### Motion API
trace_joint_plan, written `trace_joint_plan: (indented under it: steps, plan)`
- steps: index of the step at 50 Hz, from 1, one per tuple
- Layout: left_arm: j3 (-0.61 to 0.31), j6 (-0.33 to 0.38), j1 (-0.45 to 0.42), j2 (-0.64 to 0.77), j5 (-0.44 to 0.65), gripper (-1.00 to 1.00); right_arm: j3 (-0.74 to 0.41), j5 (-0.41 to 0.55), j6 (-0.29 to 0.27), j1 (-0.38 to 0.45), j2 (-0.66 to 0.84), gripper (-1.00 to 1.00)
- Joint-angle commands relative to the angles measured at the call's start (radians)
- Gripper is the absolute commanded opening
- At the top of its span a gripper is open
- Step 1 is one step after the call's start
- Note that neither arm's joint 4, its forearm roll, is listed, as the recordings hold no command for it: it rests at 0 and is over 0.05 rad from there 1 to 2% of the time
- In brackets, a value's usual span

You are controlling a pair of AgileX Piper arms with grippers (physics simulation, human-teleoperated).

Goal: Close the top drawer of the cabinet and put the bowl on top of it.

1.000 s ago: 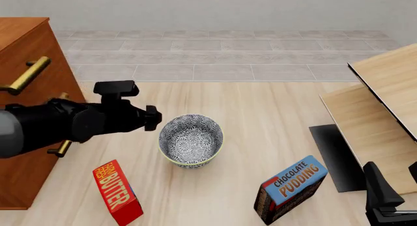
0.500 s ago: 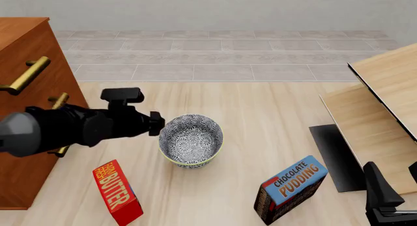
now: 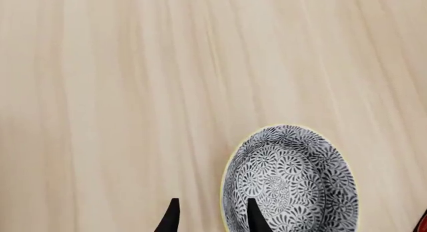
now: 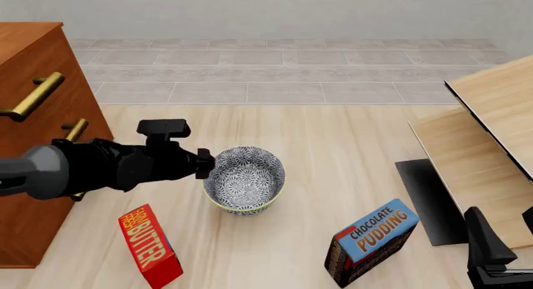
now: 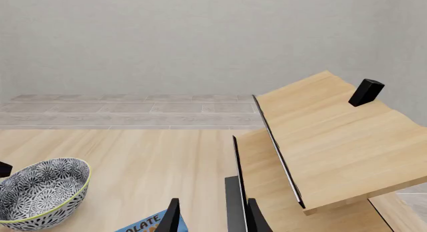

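The bowl (image 4: 244,180), black-and-white patterned with a yellowish rim, stands upright on the table's middle. My left gripper (image 4: 207,163) is at its left rim. In the left wrist view the left gripper (image 3: 213,219) is open, one fingertip (image 3: 256,220) over the bowl's (image 3: 288,178) inside, the other outside the rim. The reddish-brown cabinet (image 4: 34,58) stands at the far left. Its top drawer (image 4: 58,73) with a brass handle (image 4: 34,95) looks level with the cabinet's face. My right gripper (image 5: 213,219) is open and holds nothing, low at the front right (image 4: 501,214).
A red butter box (image 4: 150,245) stands in front of the bowl's left side. A chocolate pudding box (image 4: 371,242) stands front right. Pale wooden furniture (image 4: 491,127) with a dark panel (image 4: 429,201) fills the right side. Tiled floor lies beyond the table.
My left arm has swung right, away from the cabinet, and its gripper has come to the bowl's left rim. The bowl, boxes and right arm have not moved.
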Motion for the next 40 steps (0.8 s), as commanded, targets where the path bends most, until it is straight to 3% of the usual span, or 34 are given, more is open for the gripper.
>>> trace_joint_plan:
  steps: [1, 40]
  plan:
    - [-0.006, 0.001, -0.005, 0.030, -0.016, 1.00, 0.001, 0.000, 0.000, 0.000, -0.001, 1.00]
    - [-0.021, -0.007, -0.012, 0.090, -0.044, 1.00, 0.001, 0.001, 0.000, 0.000, -0.001, 1.00]
